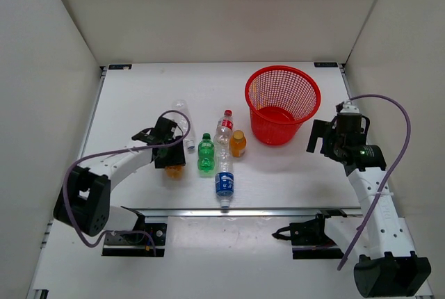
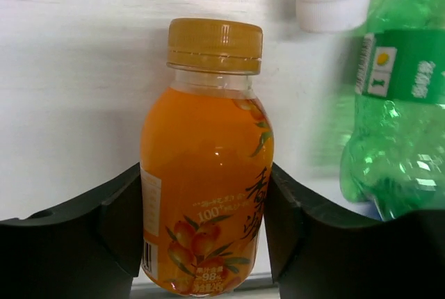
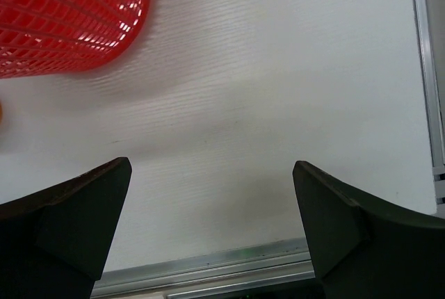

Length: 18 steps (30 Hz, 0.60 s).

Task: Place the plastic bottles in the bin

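Six bottles (image 1: 224,182) lie on the table (image 1: 132,97) and none is in the bin (image 1: 304,97), which stands right of centre, close beside the row of bottles. The right gripper (image 3: 212,222) hangs just beside the bin, jaws wide and empty — I judge it should hold off so the drop path is free. The left gripper (image 2: 205,233) is clamped on an orange bottle (image 2: 206,167) at the left end of the row, one finger (image 2: 115,222) against each side of the lower body. The green bottle (image 2: 396,139) sits just beside it, so a straight lift comes first, then the swing right, high enough to pass the other bottles and the bin's rim. The grip is toward the base, away from the cap (image 2: 215,45) — the cap end may droop, so move smoothly and let go only over the bin's middle.
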{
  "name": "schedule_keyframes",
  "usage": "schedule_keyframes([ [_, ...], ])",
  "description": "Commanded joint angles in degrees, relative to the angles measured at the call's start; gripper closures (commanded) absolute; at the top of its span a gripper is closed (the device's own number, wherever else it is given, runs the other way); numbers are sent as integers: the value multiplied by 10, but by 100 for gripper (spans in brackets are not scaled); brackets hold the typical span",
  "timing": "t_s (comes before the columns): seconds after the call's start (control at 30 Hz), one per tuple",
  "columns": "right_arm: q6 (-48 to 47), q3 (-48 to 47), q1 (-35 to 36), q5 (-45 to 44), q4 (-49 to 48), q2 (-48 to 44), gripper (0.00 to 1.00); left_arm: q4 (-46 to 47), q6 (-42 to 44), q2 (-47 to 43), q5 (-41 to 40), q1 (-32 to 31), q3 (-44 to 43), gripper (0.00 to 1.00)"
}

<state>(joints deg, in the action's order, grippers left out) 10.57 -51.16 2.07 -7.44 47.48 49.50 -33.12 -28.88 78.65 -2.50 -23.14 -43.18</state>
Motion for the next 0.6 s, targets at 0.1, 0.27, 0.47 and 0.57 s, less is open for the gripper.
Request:
schedule_keyframes([
  [0.1, 7, 11, -77, 37, -10, -11, 0, -36, 18, -116, -16, -16, -130, 60],
  [0.27, 9, 25, -71, 37, -1, -12, 1, -46, 38, -49, -30, -100, -319, 57],
  [0.47, 15, 32, -79, 48, 8, -42, 0, 43, 43, 125, 43, -171, -545, 57],
  [0.57, 18, 40, -78, 49, 11, -48, 1, 51, 41, 238, 62, -205, -715, 55],
])
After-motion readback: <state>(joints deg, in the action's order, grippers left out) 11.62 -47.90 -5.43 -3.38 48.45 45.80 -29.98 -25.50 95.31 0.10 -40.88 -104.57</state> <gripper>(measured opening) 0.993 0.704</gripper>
